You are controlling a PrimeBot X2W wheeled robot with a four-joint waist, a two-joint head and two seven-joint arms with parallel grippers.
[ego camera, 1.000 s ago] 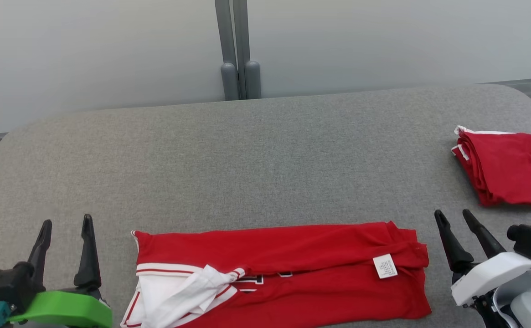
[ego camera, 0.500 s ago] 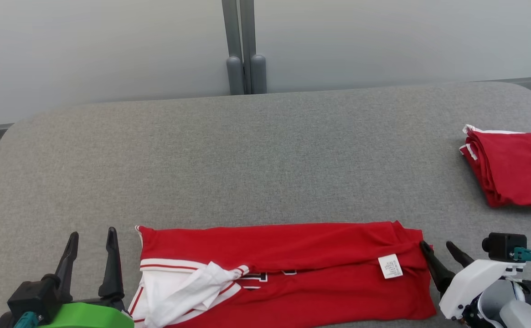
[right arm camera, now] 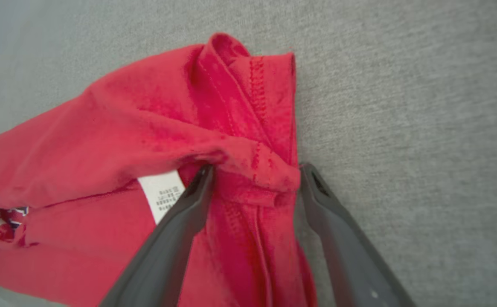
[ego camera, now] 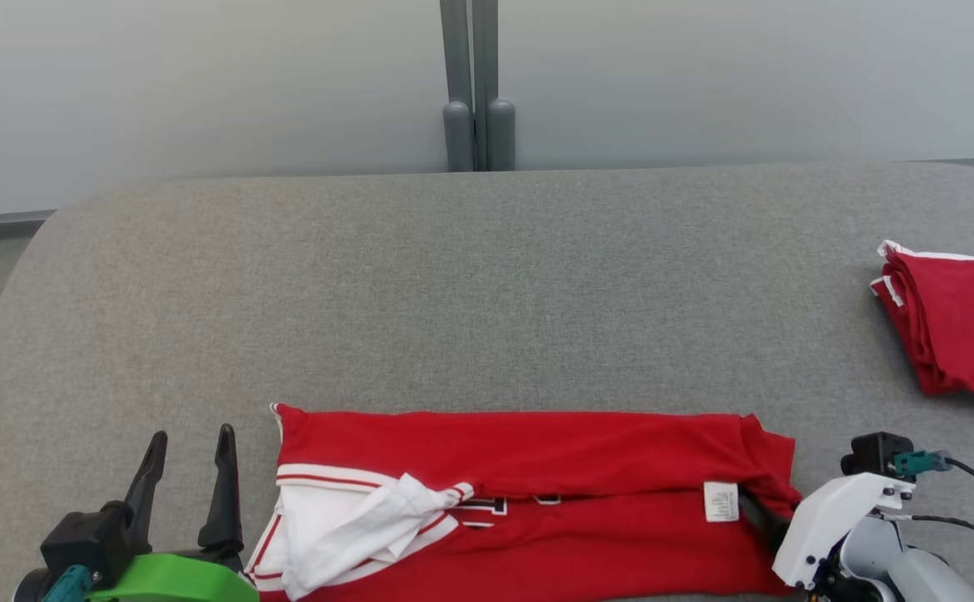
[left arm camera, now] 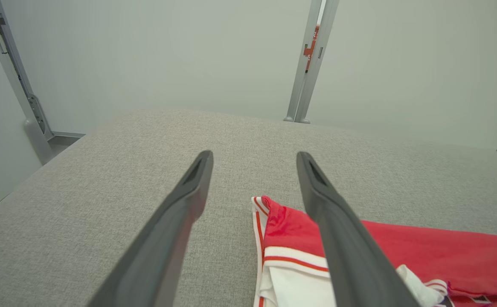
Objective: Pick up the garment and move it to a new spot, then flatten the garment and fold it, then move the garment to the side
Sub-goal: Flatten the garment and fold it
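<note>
The hem fold of the red garment [ego camera: 553, 447] is straddled by the parted fingers of the right gripper [right arm camera: 254, 170], apparently for pinching, while the left gripper [left arm camera: 254, 155] is held open and empty beside the collar end.

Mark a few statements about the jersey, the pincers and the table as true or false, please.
1. The right pincer stands open, its fingers either side of a fold at the jersey's right end. True.
2. The left pincer is shut on the jersey. False: it is open, over the bare table beside the jersey's left end.
3. A red garment lies folded near the table's right edge. True.
4. The white label sits at the jersey's left end. False: it is near the right end, close to the right pincer.
</note>
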